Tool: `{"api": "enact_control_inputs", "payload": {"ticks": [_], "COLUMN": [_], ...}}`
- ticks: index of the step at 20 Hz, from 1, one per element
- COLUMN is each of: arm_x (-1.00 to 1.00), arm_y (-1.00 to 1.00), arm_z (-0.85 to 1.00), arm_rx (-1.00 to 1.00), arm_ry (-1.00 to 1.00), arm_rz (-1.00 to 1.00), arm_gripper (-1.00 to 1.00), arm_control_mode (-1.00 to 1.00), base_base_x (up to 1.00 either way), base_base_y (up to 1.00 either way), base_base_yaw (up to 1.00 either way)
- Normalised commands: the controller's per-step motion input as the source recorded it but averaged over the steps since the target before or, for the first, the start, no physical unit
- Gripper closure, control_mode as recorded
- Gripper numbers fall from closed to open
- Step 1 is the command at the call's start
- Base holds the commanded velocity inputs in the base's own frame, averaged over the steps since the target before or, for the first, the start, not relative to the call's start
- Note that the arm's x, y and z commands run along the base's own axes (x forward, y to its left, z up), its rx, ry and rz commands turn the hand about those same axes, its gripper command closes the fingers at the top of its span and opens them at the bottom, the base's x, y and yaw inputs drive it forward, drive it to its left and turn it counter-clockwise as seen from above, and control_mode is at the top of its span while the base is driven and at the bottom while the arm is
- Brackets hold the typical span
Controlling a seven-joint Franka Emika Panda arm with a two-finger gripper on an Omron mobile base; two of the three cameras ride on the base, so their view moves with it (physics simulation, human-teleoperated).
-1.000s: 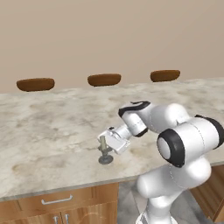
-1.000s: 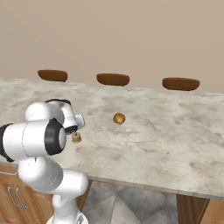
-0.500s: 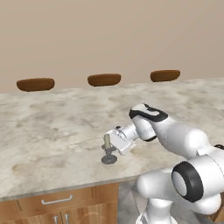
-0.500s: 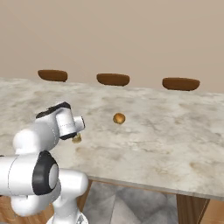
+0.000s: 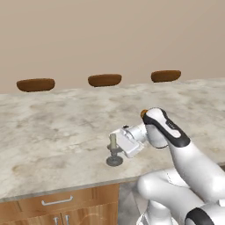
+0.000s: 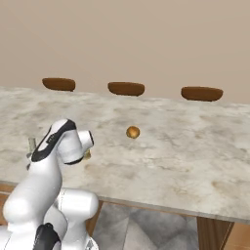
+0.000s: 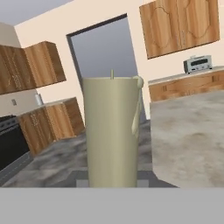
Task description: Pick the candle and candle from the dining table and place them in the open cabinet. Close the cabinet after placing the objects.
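Pincer: clamped on the taper candle, which is held upright in the air with its round dark dish near the table's front edge. You have open stone all round it. Orange ball: well apart, toward the middle.

You get two base views flanking the arm, sharing the dining table, hand view pressed against the taper candle.
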Motion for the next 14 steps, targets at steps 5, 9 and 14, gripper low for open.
{"api": "enact_control_inputs", "payload": {"ticks": [5,9,14], "arm_x": [-0.31,-0.21,-0.09], "arm_y": [-0.1,-0.11,-0.2], "arm_z": [0.35,0.28,0.15], "arm_rx": [0.0,-0.03,-0.06], "arm_ry": [-0.01,-0.04,-0.2], "arm_rz": [0.0,0.0,0.0], "arm_gripper": [1.0,1.0,1.0], "arm_control_mode": [-1.0,-1.0,-1.0], "base_base_x": [0.0,0.0,0.0], "base_base_y": [0.0,0.0,0.0], "base_base_yaw": [0.0,0.0,0.0]}}
